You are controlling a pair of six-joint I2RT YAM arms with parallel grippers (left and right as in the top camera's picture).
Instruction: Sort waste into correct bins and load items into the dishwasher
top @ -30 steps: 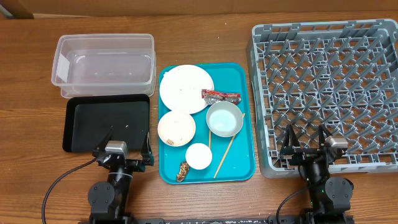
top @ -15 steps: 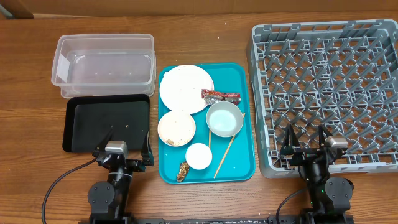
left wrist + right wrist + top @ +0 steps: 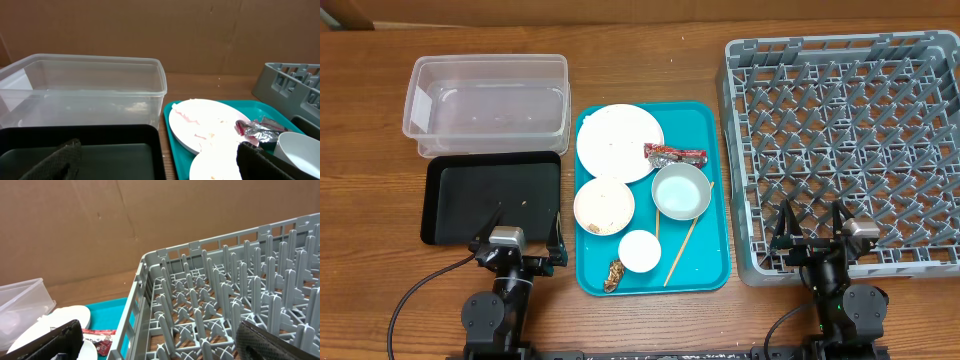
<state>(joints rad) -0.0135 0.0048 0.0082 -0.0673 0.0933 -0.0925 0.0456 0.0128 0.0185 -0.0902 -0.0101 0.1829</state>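
the red-and-silver snack wrapper lay on the teal tray, against the rim of the white plate and just on the far side of the pale blue bowl. its long axis ran left to right, one end pointing toward the grey dish rack. it looked light, crinkly and slippery, so a pinch across its narrow middle seemed best. the left gripper and right gripper both stood wide apart, holding nothing.

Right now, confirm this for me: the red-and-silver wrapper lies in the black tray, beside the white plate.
Wrong tray. The overhead view shows the wrapper lying on the teal tray, beside the white plate. The black tray sits apart from it.
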